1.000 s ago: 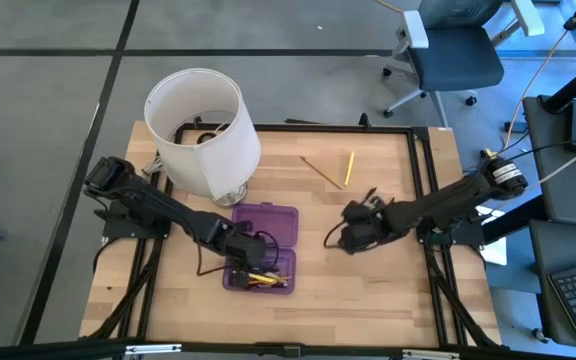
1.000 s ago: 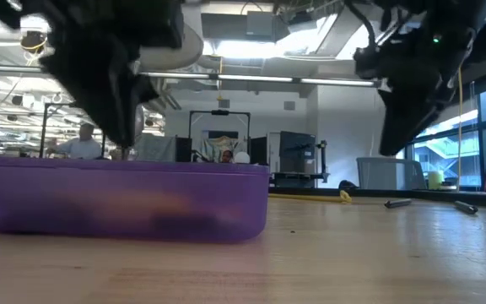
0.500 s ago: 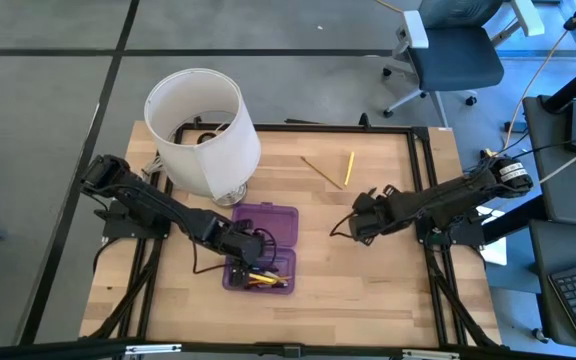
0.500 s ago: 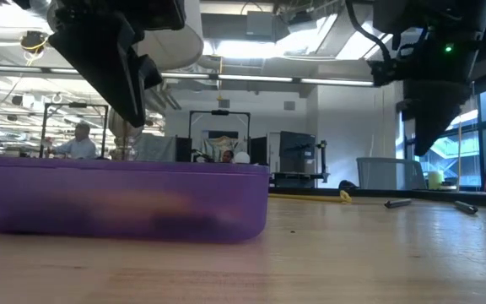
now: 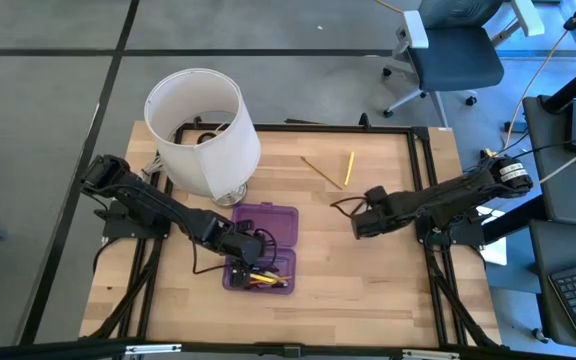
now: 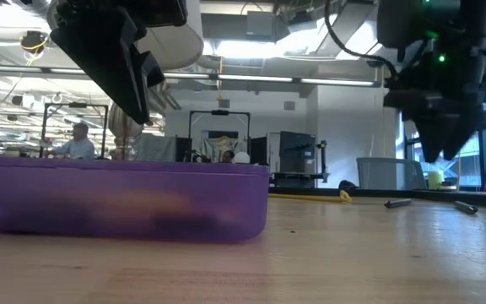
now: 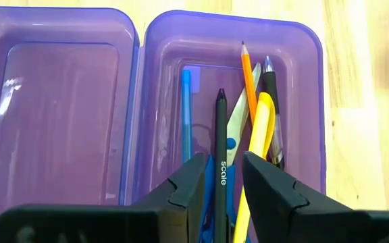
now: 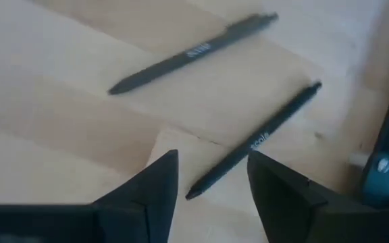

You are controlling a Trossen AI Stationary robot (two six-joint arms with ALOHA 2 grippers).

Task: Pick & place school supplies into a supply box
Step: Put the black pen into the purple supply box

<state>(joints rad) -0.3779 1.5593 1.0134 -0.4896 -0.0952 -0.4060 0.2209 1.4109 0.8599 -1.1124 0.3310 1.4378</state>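
Two dark pens [image 8: 248, 145] (both printed "scale") visible.

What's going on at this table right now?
A two-armed robot is putting school supplies into an open purple pencil case. The left hand hangs over the case with nothing between its fingers, above the scissors, an orange pencil and a blue pen already inside. The right hand hovers open over two dark pens on the wood. Two pencils wait farther back.
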